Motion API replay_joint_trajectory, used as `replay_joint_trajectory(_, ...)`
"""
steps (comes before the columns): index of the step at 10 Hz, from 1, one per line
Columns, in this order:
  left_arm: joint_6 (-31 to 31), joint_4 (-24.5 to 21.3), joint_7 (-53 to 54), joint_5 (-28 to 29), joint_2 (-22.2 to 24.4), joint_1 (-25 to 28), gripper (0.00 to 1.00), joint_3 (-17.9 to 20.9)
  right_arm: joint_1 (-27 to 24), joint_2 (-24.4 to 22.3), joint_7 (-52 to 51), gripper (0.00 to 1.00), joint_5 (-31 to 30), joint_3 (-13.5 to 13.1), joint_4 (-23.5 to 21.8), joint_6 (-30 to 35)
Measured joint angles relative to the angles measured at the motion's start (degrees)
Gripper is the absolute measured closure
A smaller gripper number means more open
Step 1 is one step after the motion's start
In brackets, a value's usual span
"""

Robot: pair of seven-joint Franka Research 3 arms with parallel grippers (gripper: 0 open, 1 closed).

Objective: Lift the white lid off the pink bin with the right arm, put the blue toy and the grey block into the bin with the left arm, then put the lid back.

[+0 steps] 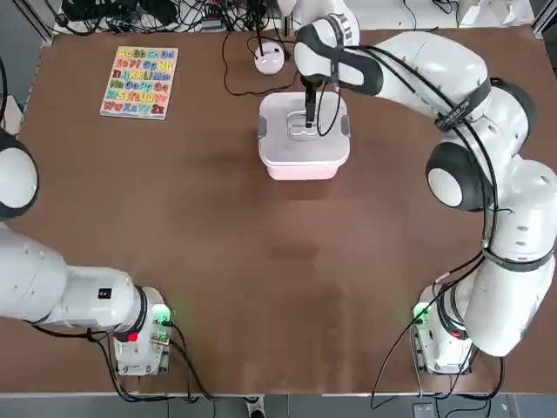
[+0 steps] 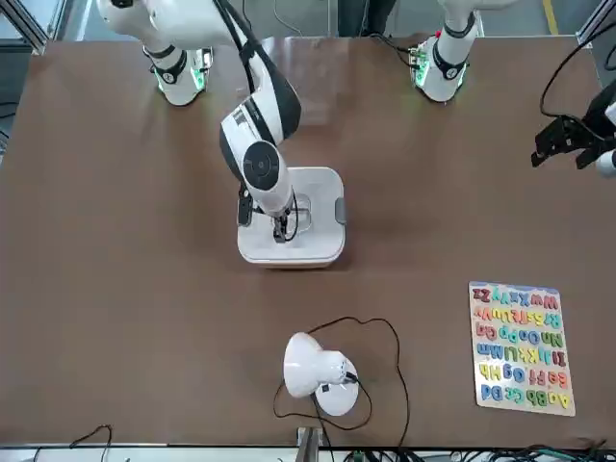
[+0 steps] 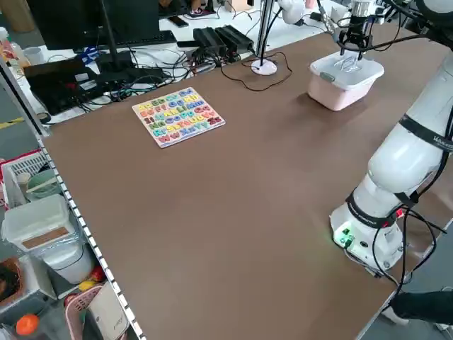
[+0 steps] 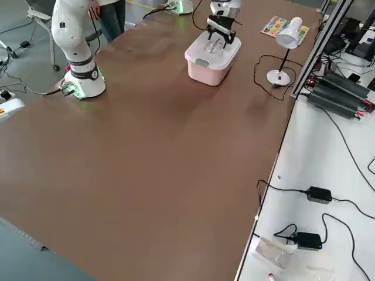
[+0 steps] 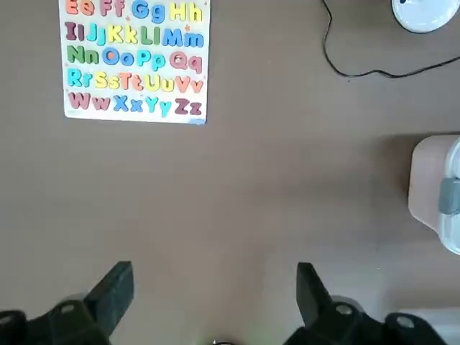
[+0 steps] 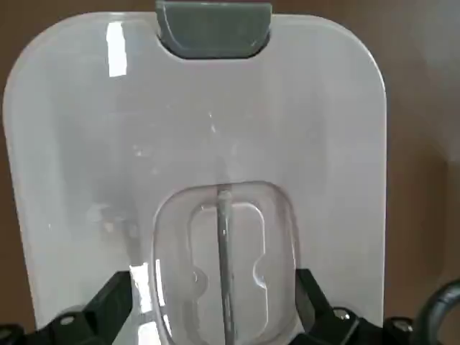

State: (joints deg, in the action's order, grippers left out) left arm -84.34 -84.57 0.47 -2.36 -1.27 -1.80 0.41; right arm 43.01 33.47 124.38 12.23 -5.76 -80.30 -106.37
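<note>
The white lid sits on the pink bin, its grey clips showing at both sides. My right gripper hangs just over the lid's recessed handle. It is open, with one finger on each side of the handle's ridge and neither touching it. From across the table the right gripper points straight down onto the lid. My left gripper is open and holds nothing, off at the table's left side. The blue toy and the grey block are out of view.
An alphabet puzzle board lies at the far left of the table. A small round white device with a black cable stands just behind the bin. Both arm bases stand at the near edge.
</note>
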Motion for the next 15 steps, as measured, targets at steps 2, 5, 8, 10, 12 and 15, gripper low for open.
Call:
replay_joint_trajectory(2, 0.0, 0.03, -0.07, 0.0, 0.0, 0.06, 0.0, 0.03, -0.47, -1.73, -7.06, 0.0, -0.17, -0.48, 1.47, 3.57)
replay_joint_trajectory(5, 0.0, 0.17, -0.17, 0.0, 0.0, 0.07, 0.0, 0.07, -1.86, -7.45, -26.58, 0.0, -3.38, -0.71, 2.74, 15.13)
replay_joint_trajectory(8, 0.0, 0.27, -0.28, 0.0, 0.0, 0.01, 0.0, -0.02, -7.69, -13.03, -48.46, 0.0, -7.66, -1.05, 2.86, 24.08)
replay_joint_trajectory(10, 0.0, 0.4, -0.3, 0.0, 0.0, -0.04, 0.0, -0.04, -13.58, -15.85, -62.86, 0.0, -9.88, -1.27, 2.89, 27.47)
replay_joint_trajectory(12, 0.0, 0.45, -0.32, 0.0, 0.0, -0.04, 0.0, -0.04, -20.8, -18.77, -79.07, 0.0, -11.35, -1.46, 2.9, 29.31)
replay_joint_trajectory(15, 0.0, 0.46, -0.33, 0.0, 0.0, -0.04, 0.0, -0.03, -29.49, -22.41, -102.94, 0.0, -15.14, -1.49, 2.79, 31.29)
